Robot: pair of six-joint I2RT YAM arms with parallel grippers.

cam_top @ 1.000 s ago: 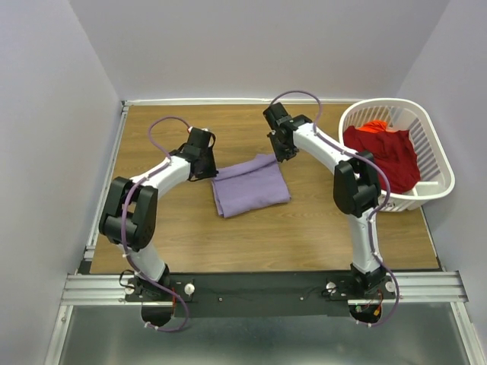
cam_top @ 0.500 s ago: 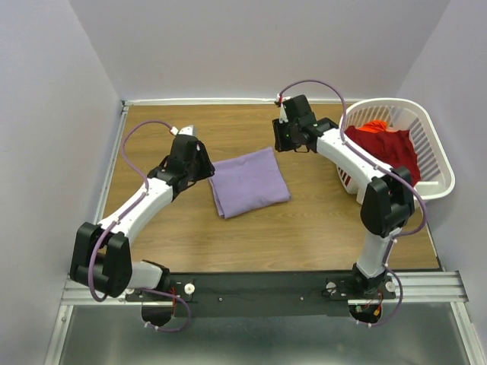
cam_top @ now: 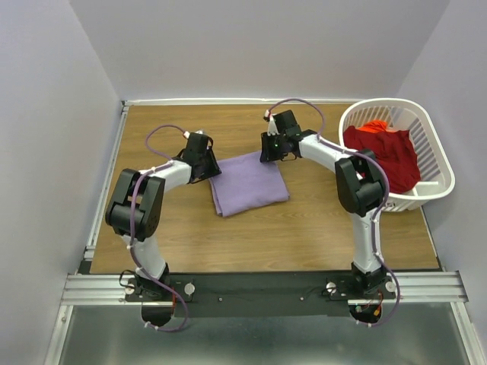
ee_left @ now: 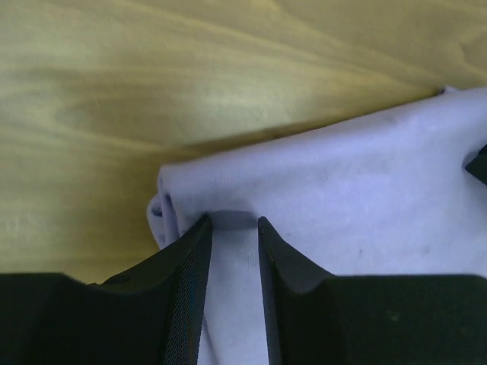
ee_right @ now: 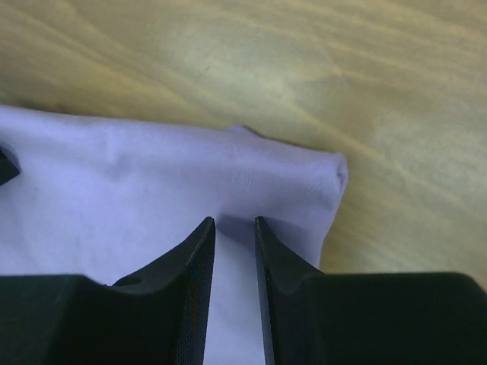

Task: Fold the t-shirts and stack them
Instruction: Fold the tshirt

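Soft and limp, the purple t-shirt [cam_top: 249, 185] lies folded mid-frame, best held by its upper corners, where the left gripper [ee_left: 232, 225] and right gripper [ee_right: 234, 225] each sit parted over the cloth; the red t-shirt [cam_top: 389, 153] sits in the right-hand basket [cam_top: 435, 190].

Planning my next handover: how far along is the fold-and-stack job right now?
Done: the lavender t-shirt lies folded into a compact rectangle on the table. In hand: the left gripper and right gripper each sit parted near a far corner of it, perhaps for another fold. Left: the red t-shirt sits unfolded in the white laundry basket, orange cloth behind it; nothing is stacked yet.
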